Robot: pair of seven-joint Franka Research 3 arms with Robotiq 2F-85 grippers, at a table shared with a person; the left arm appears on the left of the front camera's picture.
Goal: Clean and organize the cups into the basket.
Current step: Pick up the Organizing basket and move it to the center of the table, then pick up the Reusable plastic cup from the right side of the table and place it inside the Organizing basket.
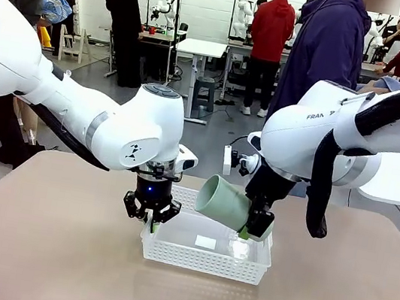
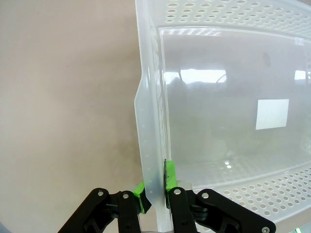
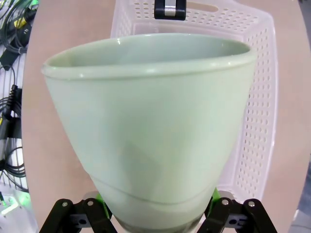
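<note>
The white mesh basket (image 1: 206, 256) sits mid-table. My left gripper (image 1: 151, 224) is shut on its left rim; in the left wrist view the green pads (image 2: 142, 196) pinch the basket's wall (image 2: 150, 121). My right gripper (image 1: 255, 231) is shut on the base of the pale mint green cup (image 1: 224, 202), which hangs tilted on its side above the basket, mouth toward the left. In the right wrist view the mint cup (image 3: 150, 131) rises between the green fingers (image 3: 214, 199), with the basket (image 3: 260, 97) below and behind it. The two tan-brown cups are out of view.
A white label (image 1: 205, 241) lies on the basket's floor. The tan table (image 1: 40, 246) stretches bare around the basket. A person in dark blue (image 1: 326, 48) stands at the far side. Cables (image 3: 9, 29) lie off the table's edge in the right wrist view.
</note>
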